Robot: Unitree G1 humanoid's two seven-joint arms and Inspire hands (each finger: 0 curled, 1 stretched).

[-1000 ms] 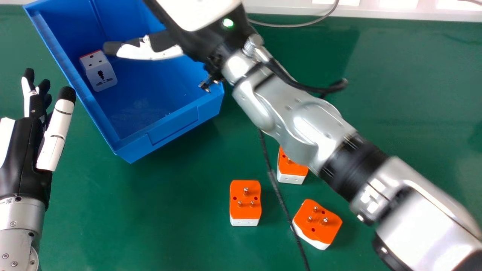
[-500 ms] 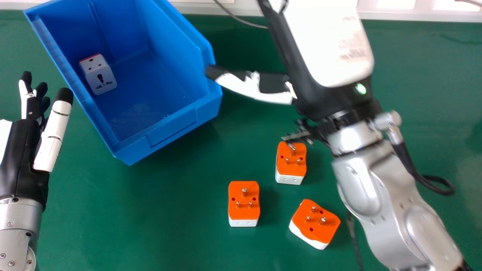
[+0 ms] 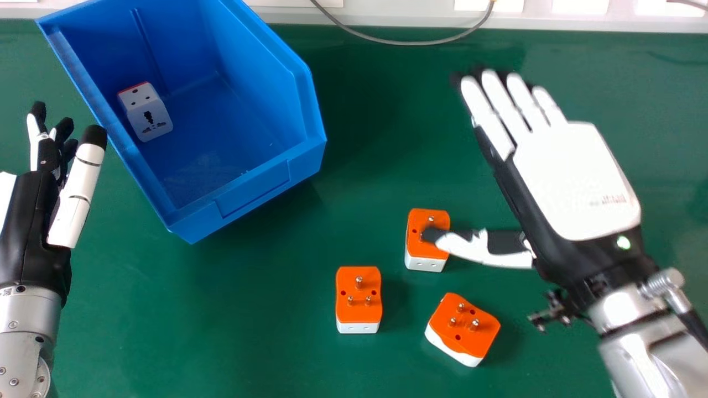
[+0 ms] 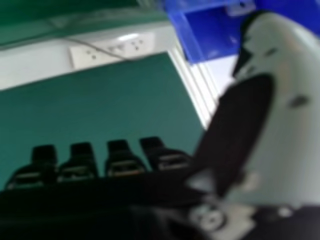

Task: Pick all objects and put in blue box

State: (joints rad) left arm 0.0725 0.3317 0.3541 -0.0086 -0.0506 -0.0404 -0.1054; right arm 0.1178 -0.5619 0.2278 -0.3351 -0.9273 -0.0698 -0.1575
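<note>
A green desk (image 3: 249, 309) spreads wide, its far edge meeting a pale strip (image 3: 387, 14) at 12 o'clock. The blue box (image 3: 232, 193) sits at 10, desk surface separating it from the right robot hand (image 3: 575, 182) at 3, fingers straight and thumb apart. The left robot hand (image 3: 50, 160), at 9 near the box's rim, has its fingers loosely extended, holding nothing. Orange-topped adapters stand at 4 (image 3: 423, 251), 5 (image 3: 459, 331) and 6 (image 3: 358, 309); a white adapter (image 3: 149, 119) rests inside the box, by its 9 o'clock wall.
</note>
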